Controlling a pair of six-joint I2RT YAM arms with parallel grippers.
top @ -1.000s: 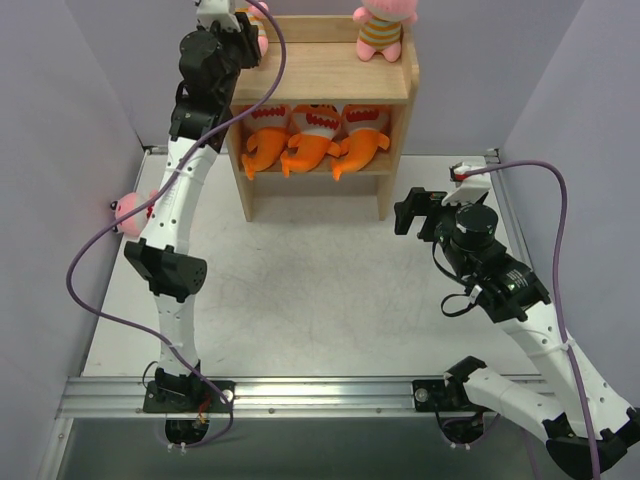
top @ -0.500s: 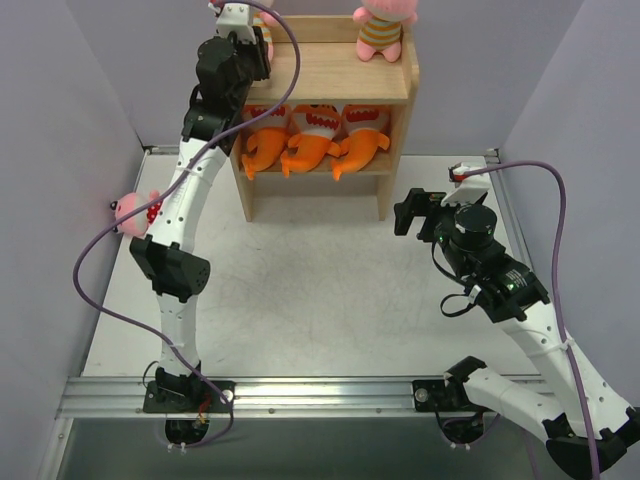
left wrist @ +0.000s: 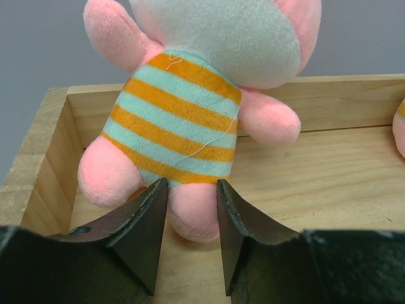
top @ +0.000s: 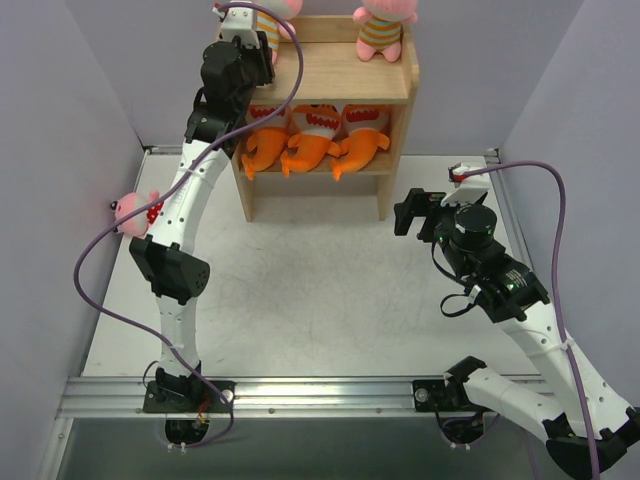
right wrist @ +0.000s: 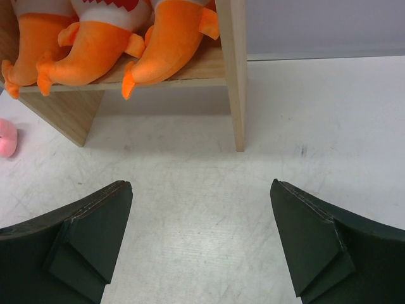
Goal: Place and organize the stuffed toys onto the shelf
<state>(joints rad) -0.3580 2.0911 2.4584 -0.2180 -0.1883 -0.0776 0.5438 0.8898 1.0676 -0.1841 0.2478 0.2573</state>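
Note:
The shelf (top: 340, 75) stands at the back of the table. My left gripper (left wrist: 192, 187) is over its top tier, shut on one pink leg of a striped doll (left wrist: 183, 114), which stands upright near the top's left corner (top: 278, 12). A second striped doll (top: 382, 30) sits at the top's right end. Three orange fish toys (top: 312, 135) lie side by side on the middle tier. A pink doll with red dots (top: 135, 212) lies on the table by the left wall, partly behind my left arm. My right gripper (right wrist: 201, 190) hangs open over bare table in front of the shelf.
The shelf top has a raised wooden rim (left wrist: 57, 145) just left of the held doll. Purple walls close in both sides. The shelf's right post (right wrist: 237, 69) stands ahead of my right gripper, and a metal rail (top: 300, 395) runs along the near edge.
My left gripper has moved down and slightly right over the shelf top with the striped doll in it. The right arm has not moved.

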